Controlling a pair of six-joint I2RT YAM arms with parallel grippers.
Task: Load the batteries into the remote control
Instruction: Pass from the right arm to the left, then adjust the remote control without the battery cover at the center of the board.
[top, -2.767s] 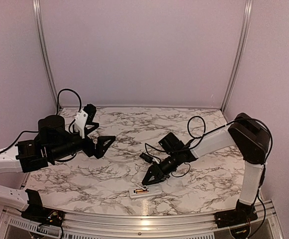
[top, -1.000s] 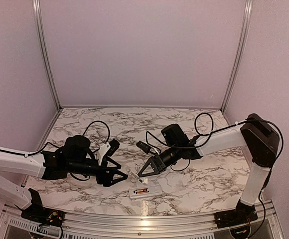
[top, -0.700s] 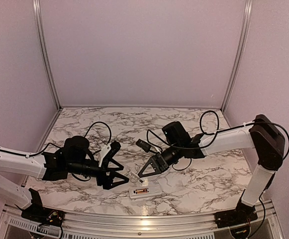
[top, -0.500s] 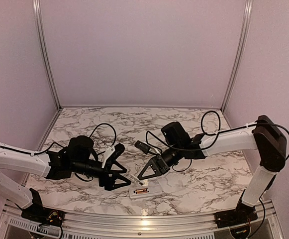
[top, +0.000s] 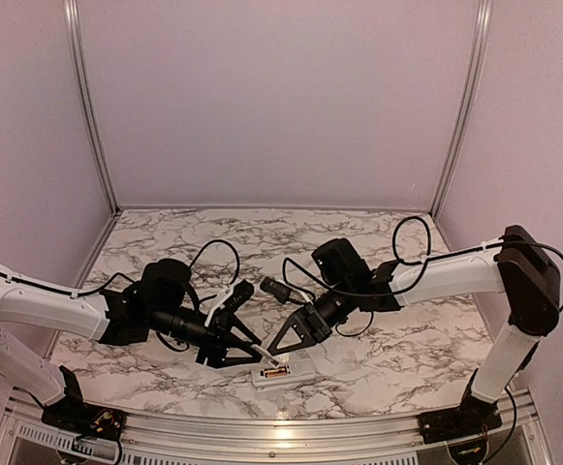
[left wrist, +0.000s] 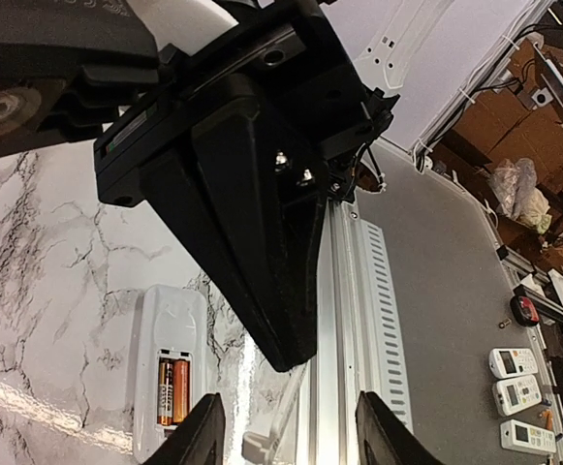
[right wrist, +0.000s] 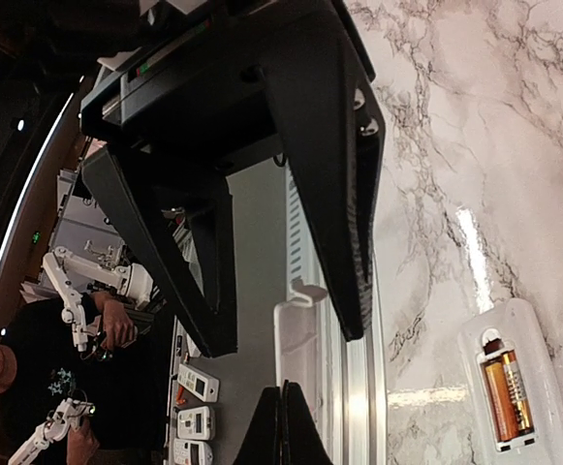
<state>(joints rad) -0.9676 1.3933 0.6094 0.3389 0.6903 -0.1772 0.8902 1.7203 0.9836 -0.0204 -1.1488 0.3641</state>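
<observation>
A: Left gripper [top: 250,353]: jaws either side of a thin white plastic cover [right wrist: 300,349], grip cannot be told. Right gripper [top: 273,348]: closed, holding the cover.

B: White rectangular plastic remote control [left wrist: 170,329]: lying back-up close by both grippers. Coppery-orange cylindrical batteries [left wrist: 172,392]: seated. Pending, likely: align cover over recess.

From overhead, the tips of my left tool [top: 252,351] and right tool [top: 274,347] crowd over the remote control [top: 283,371], and I cannot tell whether either touches it. The batteries [top: 275,371] in it are too small for me to count there. My left arm [top: 39,305] leaves that view at the left edge.

On the left wrist camera, the left tool's fingers [left wrist: 202,438] run off the bottom edge, as does the remote's near end. A pale piece [left wrist: 265,444] between those fingers is blurred and cut by the same edge, so I cannot make out what it is.

On the right wrist camera, the remote runs off the right and bottom edges, and I cannot separate one cell from two.
</observation>
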